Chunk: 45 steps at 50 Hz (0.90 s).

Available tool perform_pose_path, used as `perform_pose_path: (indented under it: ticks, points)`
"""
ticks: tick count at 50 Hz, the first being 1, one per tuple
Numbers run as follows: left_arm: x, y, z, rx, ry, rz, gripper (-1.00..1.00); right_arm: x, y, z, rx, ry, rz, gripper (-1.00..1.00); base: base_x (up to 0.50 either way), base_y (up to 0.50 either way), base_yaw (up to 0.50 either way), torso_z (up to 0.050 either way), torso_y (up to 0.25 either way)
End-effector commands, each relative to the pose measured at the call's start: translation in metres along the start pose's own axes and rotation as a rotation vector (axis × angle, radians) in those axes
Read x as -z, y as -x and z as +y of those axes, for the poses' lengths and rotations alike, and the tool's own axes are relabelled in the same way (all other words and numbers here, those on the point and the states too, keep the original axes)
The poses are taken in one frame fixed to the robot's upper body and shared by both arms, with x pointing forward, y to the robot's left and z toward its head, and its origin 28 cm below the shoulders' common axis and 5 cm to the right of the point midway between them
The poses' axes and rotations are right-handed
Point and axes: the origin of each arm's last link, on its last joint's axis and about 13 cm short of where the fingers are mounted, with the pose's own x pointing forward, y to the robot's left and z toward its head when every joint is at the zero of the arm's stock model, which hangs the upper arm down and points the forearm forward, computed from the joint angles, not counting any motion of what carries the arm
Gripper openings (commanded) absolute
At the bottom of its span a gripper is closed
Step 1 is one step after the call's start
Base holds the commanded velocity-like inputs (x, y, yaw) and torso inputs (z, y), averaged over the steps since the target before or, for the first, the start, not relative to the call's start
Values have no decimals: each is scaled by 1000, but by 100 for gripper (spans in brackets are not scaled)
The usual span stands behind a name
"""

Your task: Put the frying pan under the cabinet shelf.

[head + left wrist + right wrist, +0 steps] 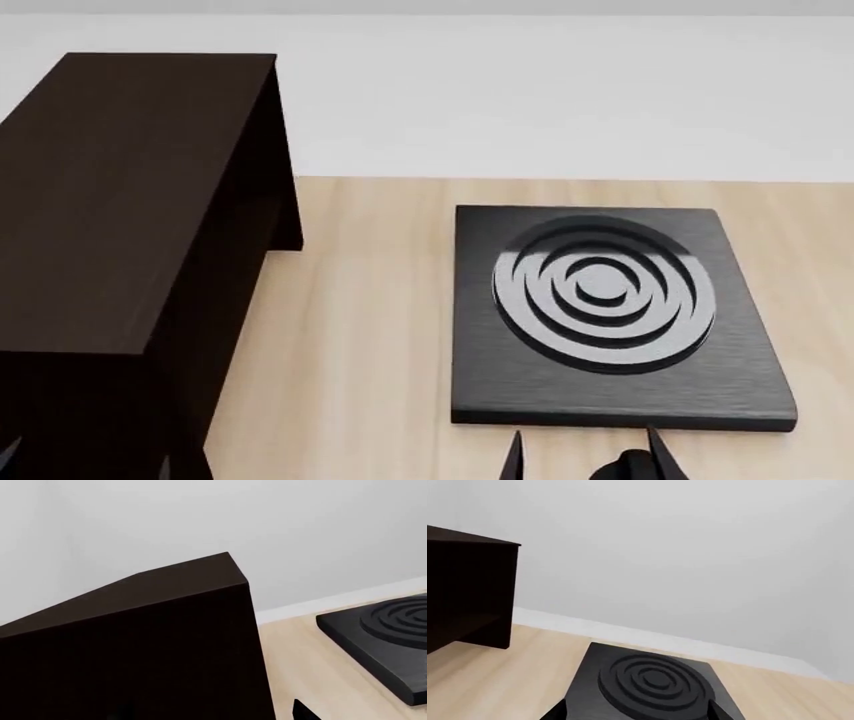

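1. While the robot is looking down from its head, the big dark brown cabinet shelf [120,200] is standing on the left of the light wooden table [360,330].
2. A square black plate with rings [607,310] is lying flat on the table to the right of the cabinet shelf, with bare wood showing between them.
3. A white wall [534,90] is standing behind both of them.
4. The right gripper [583,458] is peeking in at the bottom edge of the head view, just in front of the square plate. Its two thin black fingers [513,458] are pointing up with a gap between them, so it is spread apart and grasping nothing.
5. The left gripper is hardly showing in any picture, so I cannot tell if it is spread or clenched.
6. The left wrist camera is looking at the cabinet shelf from close by, with the plate off to one side.
7. The frying pan is not showing in any of the three pictures, so I cannot tell where it is.
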Motion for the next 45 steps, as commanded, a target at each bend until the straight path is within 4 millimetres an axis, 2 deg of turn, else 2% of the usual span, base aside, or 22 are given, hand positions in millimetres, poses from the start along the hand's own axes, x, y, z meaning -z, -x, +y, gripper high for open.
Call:
perform_pose_path:
  ticks: [1, 13, 18, 30, 45]
  points:
    - [0, 1, 0, 2, 1, -2, 100, -1, 1, 0, -5, 2, -1, 100, 500, 0, 0, 50, 53]
    - [-4, 3, 2, -8, 10, 20, 100, -5, 2, -3, 28, 13, 14, 100, 500, 0, 0, 49, 48]
    - [-13, 6, 5, -10, 5, 27, 100, -9, 2, -7, 54, 31, 50, 100, 386, 99, 0, 5, 0]
    - [-47, 15, 15, 55, -47, 20, 100, -30, 18, -17, 56, 68, 69, 100, 0, 0, 0, 0, 0]
    - [-74, 34, 23, 57, -105, -16, 100, -51, 34, -24, 70, 90, 63, 100, 0, 0, 0, 0, 0]
